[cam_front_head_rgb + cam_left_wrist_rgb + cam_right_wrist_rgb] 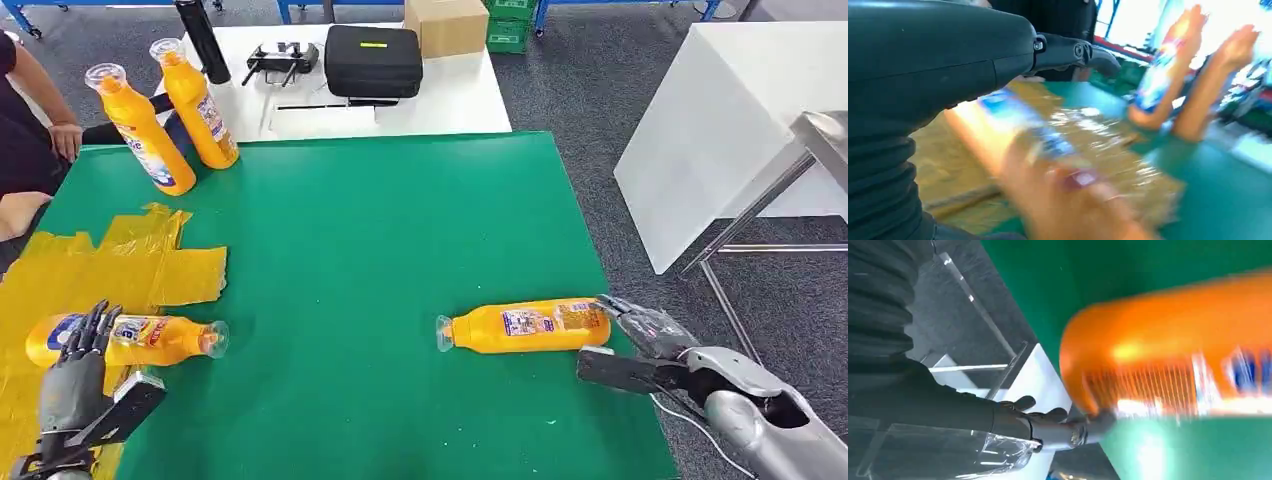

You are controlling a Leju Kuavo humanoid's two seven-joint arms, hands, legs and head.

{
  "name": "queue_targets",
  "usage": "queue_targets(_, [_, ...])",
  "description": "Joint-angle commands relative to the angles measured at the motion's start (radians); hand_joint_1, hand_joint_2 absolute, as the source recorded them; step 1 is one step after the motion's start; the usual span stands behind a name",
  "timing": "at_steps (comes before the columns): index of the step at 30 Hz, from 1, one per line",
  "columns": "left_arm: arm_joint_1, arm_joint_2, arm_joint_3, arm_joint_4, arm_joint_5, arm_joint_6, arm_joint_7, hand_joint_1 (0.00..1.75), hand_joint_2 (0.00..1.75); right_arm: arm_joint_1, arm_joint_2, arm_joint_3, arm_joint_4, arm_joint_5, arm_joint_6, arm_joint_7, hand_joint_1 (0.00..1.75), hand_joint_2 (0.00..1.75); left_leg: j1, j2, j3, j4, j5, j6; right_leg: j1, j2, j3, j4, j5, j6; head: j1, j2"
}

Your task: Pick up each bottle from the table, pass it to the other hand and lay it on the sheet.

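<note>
Bottle (525, 327) lies near right on bench (400, 230); right robot hand (640, 325) open at base.
Wrap mid-body w/ firm grip before lifting.

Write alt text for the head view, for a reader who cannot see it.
Four orange bottles on a green table: one bottle lies by the robot's right hand, whose fingers touch its base; another lies on the yellow sheet under the left hand; two stand at the far left corner.

Left hand (75, 365) fingers (92, 322) spread upward (empty); right hand (650, 335) reaches forward, fingers (622, 308) extended, holding nothing.
</note>
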Motion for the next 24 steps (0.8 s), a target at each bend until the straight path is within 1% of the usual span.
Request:
queue_targets(1, [-0.032,-0.066,-0.014,-0.047,0.051,-0.027,-0.027,0.00,1.75,-0.031,0.151,0.081,0.205,0.079,-0.027,-0.008,0.00,1.75,0.001,0.002,0.003,-0.001,0.000,-0.003,0.001,0.002,0.003,-0.002,0.000,-0.001,0.000,0.000])
queue_targets(4, [-0.038,-0.072,-0.060,-0.082,0.061,-0.047,-0.013,0.00,1.75,-0.079,0.321,0.122,0.398,0.212,-0.128,-0.027,0.00,1.75,0.004,0.004,0.006,-0.003,0.001,-0.003,0.003,0.003,0.006,-0.006,0.002,-0.002,0.000,0.000])
queue_targets(5, [-0.031,-0.078,-0.071,-0.096,0.041,-0.041,-0.003,0.00,1.75,-0.089,0.383,0.117,0.451,0.261,-0.203,-0.029,0.00,1.75,0.004,0.004,0.005,-0.002,0.000,-0.002,0.003,0.002,0.005,-0.005,0.002,-0.001,0.000,0.000])
queue_targets(6, [-0.018,-0.084,-0.082,-0.118,0.027,-0.039,0.011,0.00,1.75,-0.104,0.432,0.120,0.489,0.305,-0.258,-0.014,0.00,1.75,0.006,0.007,0.007,-0.004,0.001,-0.003,0.005,0.005,0.007,-0.007,0.003,-0.002,0.000,0.000])
queue_targets(8, [-0.009,-0.085,-0.086,-0.129,0.024,-0.037,0.016,0.00,1.75,-0.112,0.448,0.123,0.493,0.311,-0.259,-0.009,0.00,1.75,0.005,0.011,0.008,-0.003,0.000,-0.004,0.004,0.009,0.005,-0.005,0.003,-0.002,0.000,0.000])
queue_targets(11, [-0.007,-0.082,-0.084,-0.129,0.024,-0.036,0.016,0.00,1.75,-0.113,0.436,0.117,0.489,0.311,-0.261,-0.010,0.00,1.75,0.004,0.015,0.008,-0.002,0.000,-0.004,0.004,0.012,0.003,-0.002,0.003,-0.004,0.000,0.000])
queue_targets(12, [-0.008,-0.082,-0.082,-0.125,0.024,-0.033,0.016,0.00,1.75,-0.106,0.427,0.114,0.472,0.310,-0.256,-0.011,0.00,1.75,0.004,0.014,0.006,-0.001,0.000,-0.003,0.004,0.011,0.002,-0.001,0.003,-0.004,0.000,0.000])
queue_targets(16, [-0.009,-0.082,-0.080,-0.123,0.024,-0.033,0.017,0.00,1.75,-0.102,0.424,0.110,0.466,0.310,-0.253,-0.011,0.00,1.75,0.005,0.014,0.008,-0.001,0.000,-0.002,0.004,0.011,0.003,-0.001,0.002,-0.004,0.000,0.000])
queue_targets(17, [-0.009,-0.082,-0.080,-0.123,0.024,-0.033,0.017,0.00,1.75,-0.102,0.424,0.110,0.466,0.310,-0.253,-0.011,0.00,1.75,0.005,0.013,0.007,0.000,0.000,-0.004,0.004,0.010,0.003,-0.001,0.002,-0.004,0.000,0.000])
queue_targets(18, [-0.005,-0.085,-0.078,-0.128,0.017,-0.033,0.019,0.00,1.75,-0.098,0.434,0.096,0.457,0.333,-0.273,-0.005,0.00,1.75,0.005,0.015,0.008,-0.001,0.000,-0.003,0.004,0.012,0.003,-0.002,0.003,-0.004,0.000,0.000])
queue_targets(20, [0.021,-0.094,-0.071,-0.162,0.003,-0.034,0.028,0.00,1.75,-0.099,0.456,0.084,0.424,0.360,-0.295,-0.001,0.00,1.75,0.005,0.016,0.008,-0.001,-0.001,-0.003,0.004,0.013,0.003,-0.002,0.003,-0.005,0.000,0.000])
queue_targets(21, [0.037,-0.101,-0.061,-0.183,-0.001,-0.038,0.034,0.00,1.75,-0.102,0.451,0.088,0.388,0.384,-0.291,0.012,0.00,1.75,0.005,0.017,0.008,-0.001,-0.001,-0.003,0.004,0.014,0.002,-0.001,0.003,-0.005,0.000,0.000])
queue_targets(24, [0.064,-0.110,-0.033,-0.210,0.002,-0.053,0.036,0.00,1.75,-0.101,0.438,0.087,0.313,0.392,-0.273,0.016,0.00,1.75,0.004,0.018,0.008,0.000,-0.001,-0.003,0.003,0.016,0.002,0.000,0.003,-0.005,0.000,0.000])
